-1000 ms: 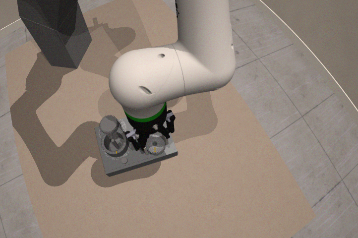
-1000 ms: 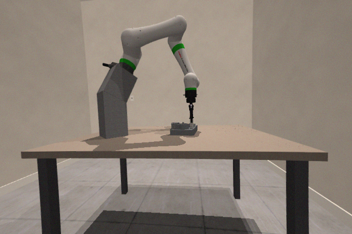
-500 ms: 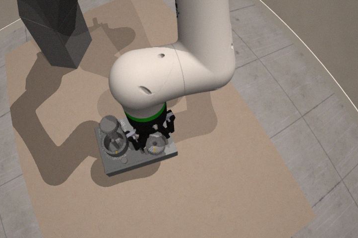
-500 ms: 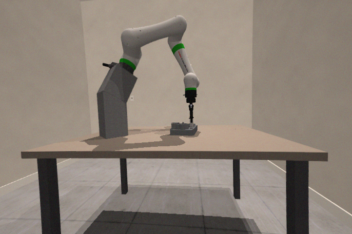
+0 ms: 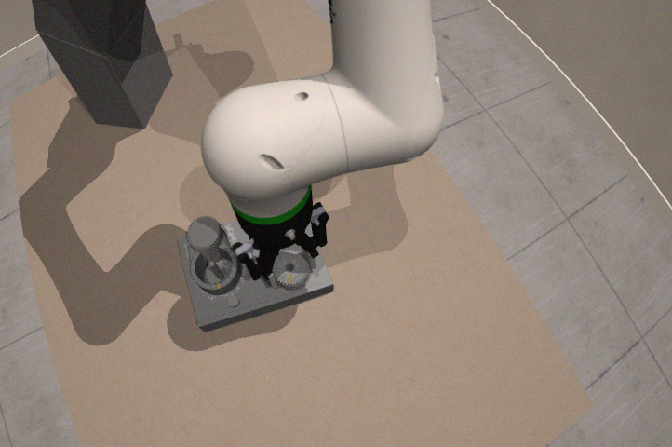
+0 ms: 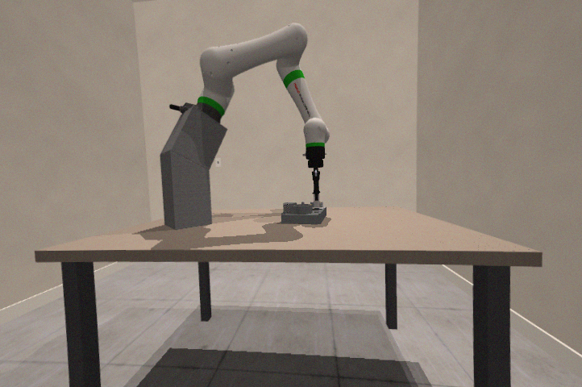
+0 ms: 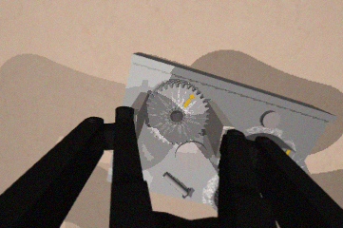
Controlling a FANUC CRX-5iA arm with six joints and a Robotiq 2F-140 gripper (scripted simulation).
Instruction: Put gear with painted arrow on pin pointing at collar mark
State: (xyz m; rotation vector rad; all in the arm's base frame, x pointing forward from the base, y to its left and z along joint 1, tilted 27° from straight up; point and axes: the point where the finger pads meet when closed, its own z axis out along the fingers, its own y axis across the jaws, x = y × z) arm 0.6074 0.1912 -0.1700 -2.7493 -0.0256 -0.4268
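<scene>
My gripper (image 5: 288, 264) (image 6: 316, 197) (image 7: 176, 108) is shut on the loose gear (image 5: 288, 267) (image 7: 174, 114), a grey toothed wheel with a yellow arrow and a centre hole. It holds the gear flat, close above the right end of the grey timing case (image 5: 265, 306) (image 6: 303, 216) (image 7: 236, 102). The collar (image 5: 204, 284), a raised ring with a small yellow mark, stands on the case's left part with the pin (image 5: 211, 259) inside it. The gear is beside the collar, not over the pin. In the wrist view the collar is mostly hidden behind the right finger.
A second gear (image 5: 205, 234) stands fixed on the case behind the collar. A small round boss (image 5: 234, 301) (image 7: 272, 119) sits near the case's front edge. The robot's dark grey pedestal (image 5: 104, 58) (image 6: 186, 173) stands at the table's far left.
</scene>
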